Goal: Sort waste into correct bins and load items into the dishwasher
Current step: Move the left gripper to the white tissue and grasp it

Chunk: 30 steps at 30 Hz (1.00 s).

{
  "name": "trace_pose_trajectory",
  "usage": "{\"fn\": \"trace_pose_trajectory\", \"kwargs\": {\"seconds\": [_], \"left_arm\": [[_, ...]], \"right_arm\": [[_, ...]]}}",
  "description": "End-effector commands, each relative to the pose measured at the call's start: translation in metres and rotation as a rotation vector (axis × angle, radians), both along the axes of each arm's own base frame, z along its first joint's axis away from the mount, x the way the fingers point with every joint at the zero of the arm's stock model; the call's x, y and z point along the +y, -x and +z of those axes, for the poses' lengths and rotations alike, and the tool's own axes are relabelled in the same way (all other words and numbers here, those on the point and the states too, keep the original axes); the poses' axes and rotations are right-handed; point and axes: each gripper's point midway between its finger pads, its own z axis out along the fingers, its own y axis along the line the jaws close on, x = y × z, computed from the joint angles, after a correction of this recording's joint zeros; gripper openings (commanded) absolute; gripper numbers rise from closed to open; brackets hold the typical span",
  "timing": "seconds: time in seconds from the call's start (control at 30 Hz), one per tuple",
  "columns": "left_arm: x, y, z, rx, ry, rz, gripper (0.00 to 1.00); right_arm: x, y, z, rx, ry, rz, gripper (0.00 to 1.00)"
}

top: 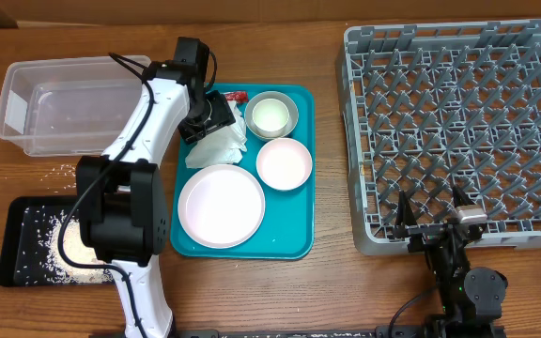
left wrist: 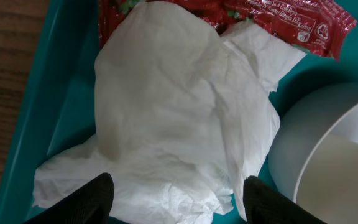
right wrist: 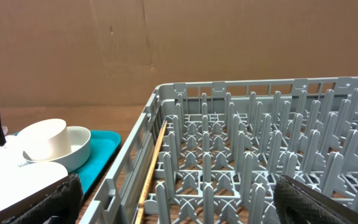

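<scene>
— Teal plastic serving tray (top: pixel 289 223): what is shown on it?
— A large round white plate (top: pixel 221 207), a small white bowl (top: pixel 284 163) and a grey bowl (top: pixel 291 105) with a small white cup (top: pixel 270 116) inside are shown, beside a crumpled white paper napkin (left wrist: pixel 179 112) and a small red crinkled wrapper (left wrist: pixel 278 18).
— And the grippers?
— The left gripper (left wrist: pixel 179 198) is spread wide over the napkin's near edge, nothing held. The right gripper (right wrist: pixel 185 202) is likewise spread wide and empty, at the near edge of the large square grey plastic peg rack (top: pixel 458 122).
— How much is judged done?
— Little. Most white rice (top: pixel 73 246) is heaped in the flat black tray (top: pixel 17 221); a few grains are scattered on the wooden table (top: pixel 327 291). The clear rectangular plastic tub (top: pixel 26 70) is seen without paper, and only a thin wooden stick is in the rack. Napkin, wrapper and all four dishes are left.
</scene>
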Motion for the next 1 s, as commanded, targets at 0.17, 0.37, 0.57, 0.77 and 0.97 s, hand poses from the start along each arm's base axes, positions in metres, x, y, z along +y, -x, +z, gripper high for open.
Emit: {"fn": "trace_pose_trajectory", "kwargs": {"seconds": [0.17,0.37,0.57,0.77,0.97], "left_arm": [[-0.006,-0.01,0.001,-0.022,0.038,0.06,0.64],[-0.008,-0.014,-0.001,-0.028,0.045,0.083,0.61],[-0.021,-0.015,-0.007,-0.03,0.051,0.077,0.61],[-0.035,-0.015,-0.013,-0.032,0.051,0.052,0.54],[-0.032,-0.015,-0.014,-0.035,0.025,0.054,0.44]], "right_arm": [[-0.003,0.0,-0.001,-0.006,0.0,-0.012,1.0],[-0.003,0.0,-0.001,-0.006,0.0,-0.012,1.0],[-0.003,0.0,-0.001,-0.006,0.0,-0.012,1.0],[-0.003,0.0,-0.001,-0.006,0.0,-0.012,1.0],[-0.003,0.0,-0.001,-0.006,0.0,-0.012,1.0]]}}
